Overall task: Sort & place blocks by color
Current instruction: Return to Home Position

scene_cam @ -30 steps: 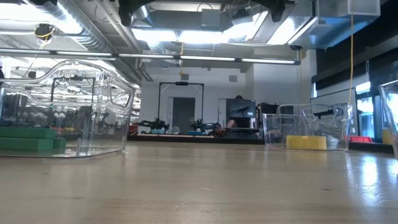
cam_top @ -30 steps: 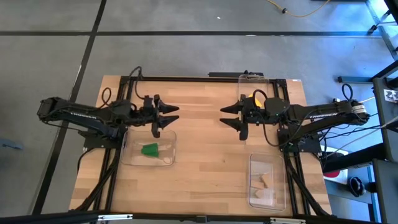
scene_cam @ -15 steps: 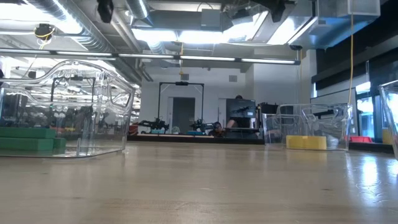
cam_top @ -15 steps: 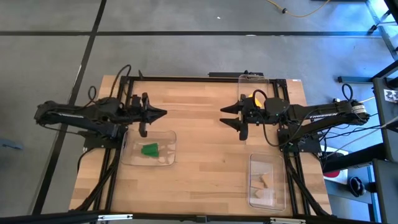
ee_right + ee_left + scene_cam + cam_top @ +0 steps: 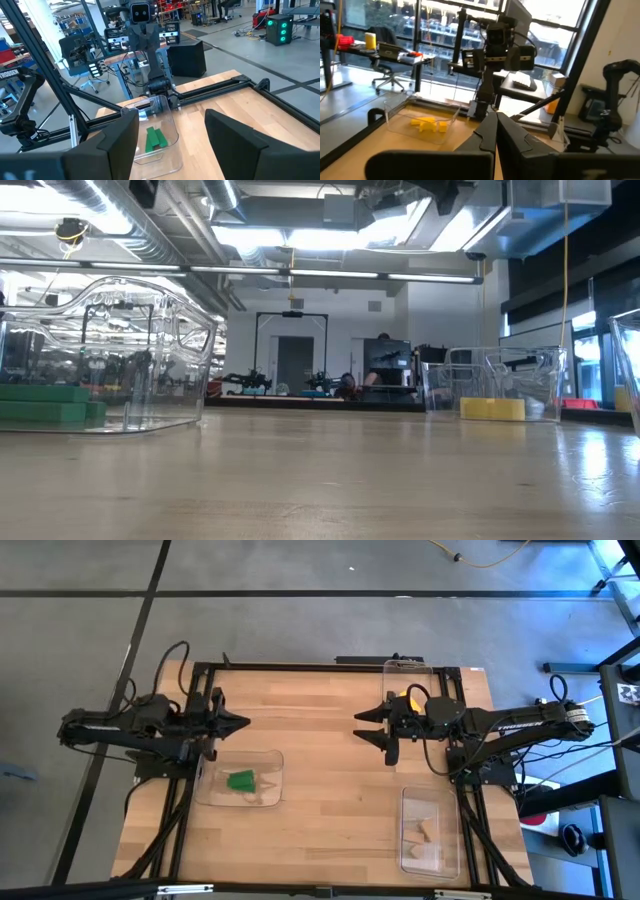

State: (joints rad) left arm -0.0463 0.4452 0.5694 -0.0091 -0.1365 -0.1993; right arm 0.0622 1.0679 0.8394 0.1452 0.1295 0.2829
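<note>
Green blocks [image 5: 240,780] lie in a clear tray [image 5: 272,756] at the table's left; the right wrist view shows them too [image 5: 155,139]. Yellow blocks [image 5: 427,124] lie in a clear tray [image 5: 392,668] at the far right, partly hidden under the right arm in the high view. Tan blocks [image 5: 427,831] lie in a third tray [image 5: 405,795] at the near right. My left gripper [image 5: 245,723] is shut and empty, held level just beyond the green tray's far edge. My right gripper [image 5: 363,727] stands open and empty above the table's middle.
A black frame [image 5: 300,666] runs along the table's far edge and down both sides. Bare wood [image 5: 330,790] lies between the trays. The low view shows the green tray [image 5: 110,350] at left and the yellow tray [image 5: 495,385] at right.
My left gripper has shut, with nothing between its fingers, and drawn back toward the table's left edge, away from above the green tray's far edge. The blocks and trays have not moved.
</note>
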